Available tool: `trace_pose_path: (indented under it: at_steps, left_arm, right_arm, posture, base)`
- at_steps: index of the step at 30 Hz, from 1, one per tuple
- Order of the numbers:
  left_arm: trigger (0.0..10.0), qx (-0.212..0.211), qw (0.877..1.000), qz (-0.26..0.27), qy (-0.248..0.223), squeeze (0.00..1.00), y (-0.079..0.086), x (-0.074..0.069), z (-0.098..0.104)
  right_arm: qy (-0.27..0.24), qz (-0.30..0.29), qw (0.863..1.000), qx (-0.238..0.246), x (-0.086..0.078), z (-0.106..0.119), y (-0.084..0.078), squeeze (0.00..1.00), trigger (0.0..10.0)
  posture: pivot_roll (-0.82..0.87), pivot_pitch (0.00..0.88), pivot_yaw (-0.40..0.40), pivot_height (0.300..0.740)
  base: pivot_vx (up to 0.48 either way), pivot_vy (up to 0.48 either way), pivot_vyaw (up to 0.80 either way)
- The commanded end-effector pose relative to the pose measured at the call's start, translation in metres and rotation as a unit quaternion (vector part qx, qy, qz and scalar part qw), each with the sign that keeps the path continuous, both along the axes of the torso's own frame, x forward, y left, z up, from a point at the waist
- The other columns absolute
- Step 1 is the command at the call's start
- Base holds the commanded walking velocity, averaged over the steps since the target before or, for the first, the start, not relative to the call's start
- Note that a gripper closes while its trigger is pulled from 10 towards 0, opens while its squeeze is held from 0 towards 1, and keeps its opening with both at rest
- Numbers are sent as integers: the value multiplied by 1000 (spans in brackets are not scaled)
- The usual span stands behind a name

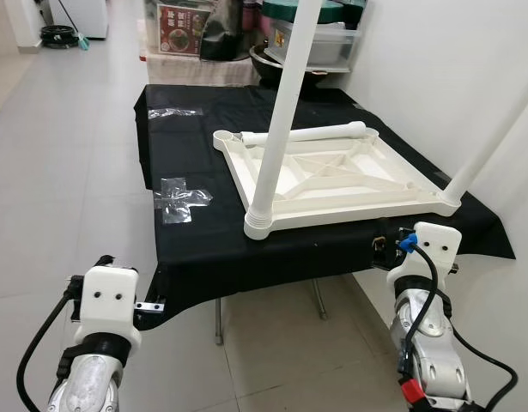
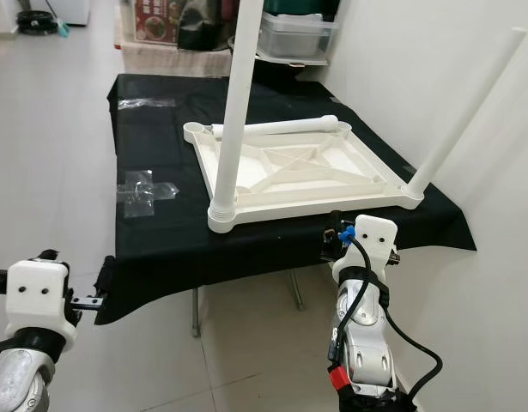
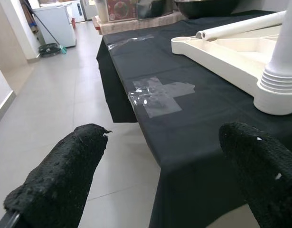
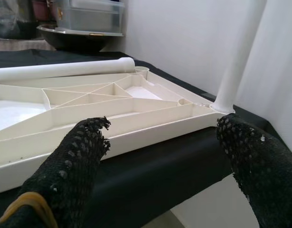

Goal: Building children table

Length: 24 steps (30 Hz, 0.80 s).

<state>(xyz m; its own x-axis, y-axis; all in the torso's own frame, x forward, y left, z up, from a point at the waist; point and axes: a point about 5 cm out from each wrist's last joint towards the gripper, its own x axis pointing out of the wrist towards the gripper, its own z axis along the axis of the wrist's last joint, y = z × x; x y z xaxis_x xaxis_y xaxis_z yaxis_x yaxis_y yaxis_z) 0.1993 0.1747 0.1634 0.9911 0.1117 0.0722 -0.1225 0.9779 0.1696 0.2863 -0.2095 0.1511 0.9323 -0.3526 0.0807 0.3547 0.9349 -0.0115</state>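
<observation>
A white plastic children's table top (image 1: 332, 176) lies upside down on a table draped in black cloth (image 1: 203, 232). One white leg (image 1: 281, 112) stands upright in its near left corner, and another (image 1: 495, 129) leans up from the near right corner. A third leg (image 1: 306, 133) lies loose across the far edge. My left gripper (image 3: 164, 142) is open, low beside the table's near left corner, holding nothing. My right gripper (image 4: 162, 128) is open just in front of the top's near right edge, its fingers (image 4: 74, 166) clear of the plastic.
Clear tape crosses (image 1: 179, 199) stick to the cloth at the left. A white wall (image 1: 452, 77) runs close along the right side. Bins and a bowl (image 1: 324, 43) crowd the space behind the table. Tiled floor (image 1: 66, 172) opens to the left.
</observation>
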Motion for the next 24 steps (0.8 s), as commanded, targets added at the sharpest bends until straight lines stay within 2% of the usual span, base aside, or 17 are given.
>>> trace_pose_path:
  at_steps: [1,15,24]
  left_arm:
    - [10000,3,1000,3,11,0,0,-1,-4]
    - [10000,0,1000,7,11,0,0,-1,-5]
    - [10000,-2,1000,11,15,0,0,-2,-6]
  right_arm:
    - [4,-3,1000,-4,-1,1,-1,0,10000]
    - [10,-4,1000,-2,2,1,0,0,10000]
    - [15,-3,1000,-4,3,0,0,0,10000]
  posture:
    - [140,88,-127,740]
    - [139,90,-131,740]
    - [141,94,-133,740]
  base:
    - [319,0,0]
    - [312,0,0]
    - [0,0,0]
